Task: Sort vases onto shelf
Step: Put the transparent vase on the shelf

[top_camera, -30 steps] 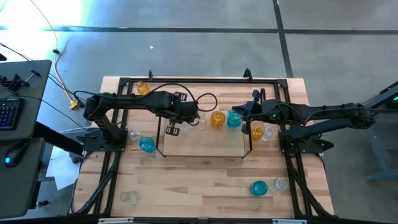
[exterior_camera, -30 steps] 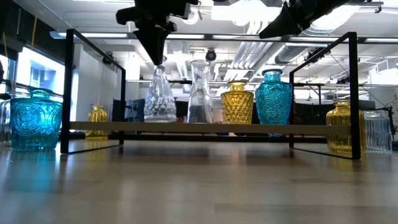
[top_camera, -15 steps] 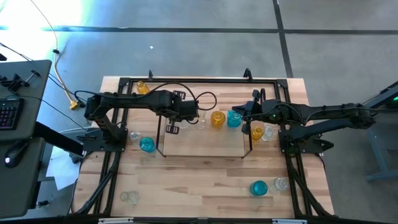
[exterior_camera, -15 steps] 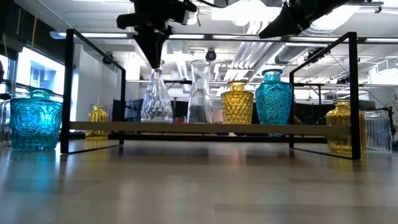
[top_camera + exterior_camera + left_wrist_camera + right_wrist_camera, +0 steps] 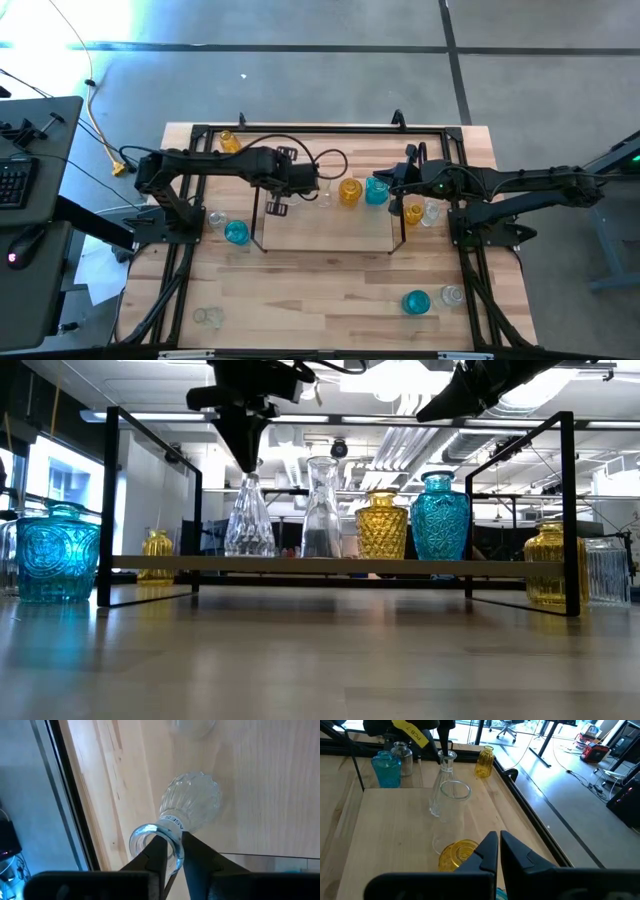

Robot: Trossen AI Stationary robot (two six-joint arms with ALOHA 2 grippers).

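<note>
The shelf [image 5: 325, 232] [image 5: 300, 566] holds a row of vases: a clear ribbed vase [image 5: 250, 525] [image 5: 192, 802], a clear carafe [image 5: 321, 510], an amber vase [image 5: 382, 525] and a turquoise vase [image 5: 440, 520]. All stand upright on their bases. My left gripper [image 5: 248, 463] [image 5: 174, 842] is at the ribbed vase's mouth, pointing steeply down and slightly open, with the rim's wall between its fingers. My right gripper [image 5: 499, 837] [image 5: 381, 181] hangs shut above the shelf's right end, over the amber and turquoise vases, touching nothing. My left gripper has one finger [image 5: 159, 851] inside the ribbed vase's mouth and the other [image 5: 196, 851] outside it, with the rim's wall [image 5: 175, 831] between them. Whether either finger touches the glass I cannot tell. The fingers come from above. The vase stands upright on the shelf.
Loose vases stand on the table around the shelf: turquoise [image 5: 236, 232] and clear [image 5: 215, 218] on its left, amber [image 5: 412, 210] and clear [image 5: 432, 210] on its right, amber [image 5: 228, 142] at the far left, turquoise [image 5: 415, 301] and clear [image 5: 208, 317] near the front. A black frame rims the table.
The clear ribbed vase leaned under my left gripper a second ago. It now stands upright on the shelf, a little farther from the carafe. My left gripper has stayed at its mouth.
</note>
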